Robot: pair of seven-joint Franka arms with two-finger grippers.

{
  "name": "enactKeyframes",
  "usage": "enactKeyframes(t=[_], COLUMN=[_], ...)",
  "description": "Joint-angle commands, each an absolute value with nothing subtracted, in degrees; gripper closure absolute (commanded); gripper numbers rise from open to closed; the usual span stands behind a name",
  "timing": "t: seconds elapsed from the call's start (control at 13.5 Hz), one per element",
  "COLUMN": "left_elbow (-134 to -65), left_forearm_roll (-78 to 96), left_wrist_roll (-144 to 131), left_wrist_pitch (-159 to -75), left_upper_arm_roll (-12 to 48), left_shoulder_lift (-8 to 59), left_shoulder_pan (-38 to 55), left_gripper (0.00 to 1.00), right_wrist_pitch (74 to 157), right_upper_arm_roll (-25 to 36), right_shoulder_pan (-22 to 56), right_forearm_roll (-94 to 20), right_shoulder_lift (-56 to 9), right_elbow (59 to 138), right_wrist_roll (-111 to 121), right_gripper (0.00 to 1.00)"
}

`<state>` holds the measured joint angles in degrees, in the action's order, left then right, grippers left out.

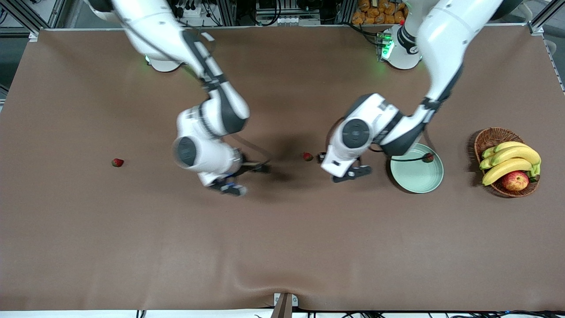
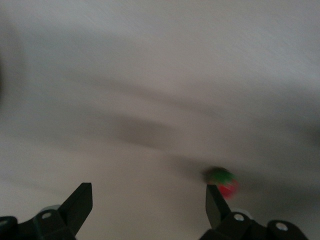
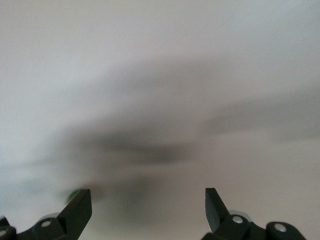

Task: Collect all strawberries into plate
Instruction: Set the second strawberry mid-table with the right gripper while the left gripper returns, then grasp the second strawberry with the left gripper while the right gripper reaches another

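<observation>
Brown cloth covers the desk (image 1: pixel 282 247); a plate (image 1: pixel 417 176) sits toward the left arm's end, w/ a wicker basket (image 1: pixel 485 138) of bananas (image 1: pixel 507 165) and an apple (image 1: pixel 515 180) just beside it, closer to that end.

Berry count: one strawberry (image 1: pixel 427 157) already in the plate, at its rim. A middle berry (image 1: pixel 307 156) lies on the cloth between the two arms. A third berry (image 1: pixel 117 162) lies well apart, toward the right arm's end.

Left gripper (image 1: pixel 348 170) is well above the cloth between the middle berry and the plate, jaws spread, nothing in them. Its wrist view shows that berry (image 2: pixel 222 181) close by one fingertip (image 2: pixel 216 200), not between the jaws. Right gripper (image 1: pixel 240 176) hangs over bare cloth near mid-desk, jaws spread and empty too; its wrist view shows cloth, shadow and a bit of a berry's green top by the left fingertip.

Step in hand, by my read: second berry, the left arm's job. Looks like an approach, grasp not yet made. Next move calls for shifting the left gripper sideways so the berry sits centred between the jaws, dropping to cloth level, closing gently since it's small and soft, then carrying it to the plate. Third berry prob. suits the right arm, being at its end.
</observation>
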<state>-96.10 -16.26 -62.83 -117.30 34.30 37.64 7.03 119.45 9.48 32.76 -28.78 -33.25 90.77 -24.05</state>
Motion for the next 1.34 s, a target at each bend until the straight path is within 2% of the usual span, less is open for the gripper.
enactKeyframes(t=[0.0,0.15,0.37,0.52,0.74,0.89,0.96,1.19,1.26], left_elbow=[-89.4,-89.2,-89.1,-89.1,-89.2,-89.6,-89.6,-89.5,-89.5], left_forearm_roll=[-17.0,-17.3,-19.2,-19.0,-19.1,-19.2,-19.1,-18.8,-18.9], left_wrist_roll=[-68.1,-67.6,-68.4,-69.3,-71.3,-71.5,-71.5,-71.5,-71.5], left_wrist_pitch=[-118.2,-121.1,-122.8,-124.4,-124.5,-124.4,-124.4,-124.4,-124.5], left_upper_arm_roll=[33.8,33.4,30.5,27.3,26.6,26.6,26.6,26.6,26.5], left_shoulder_lift=[42.9,43.8,45.9,46.4,47.7,47.7,47.7,47.7,47.8], left_shoulder_pan=[11.3,12.3,16.2,19.4,20.1,20.0,20.1,20.1,20.2], left_gripper=[0.0,0.0,0.0,0.0,0.06,0.14,0.3,0.91,1.0], right_wrist_pitch=[113.9,109.9,109.6,109.6,110.2,112.9,113.9,115.0,115.7], right_upper_arm_roll=[8.2,8.2,8.2,8.1,8.0,8.0,8.0,8.0,8.0], right_shoulder_pan=[26.0,21.0,13.2,9.3,4.0,1.2,0.5,-1.3,-1.8], right_forearm_roll=[-20.3,-16.5,-14.1,-7.3,-4.0,-1.6,0.3,1.9,1.9], right_shoulder_lift=[-26.9,-24.4,-20.2,-19.1,-19.1,-20.7,-22.1,-25.5,-26.5], right_elbow=[92.2,92.9,98.5,100.1,102.8,102.8,102.8,102.9,102.9], right_wrist_roll=[-22.9,-19.9,-11.1,-4.7,2.8,6.0,7.4,7.6,7.7], right_gripper=[0.0,0.0,0.0,0.0,0.0,0.0,0.0,0.0,0.0])
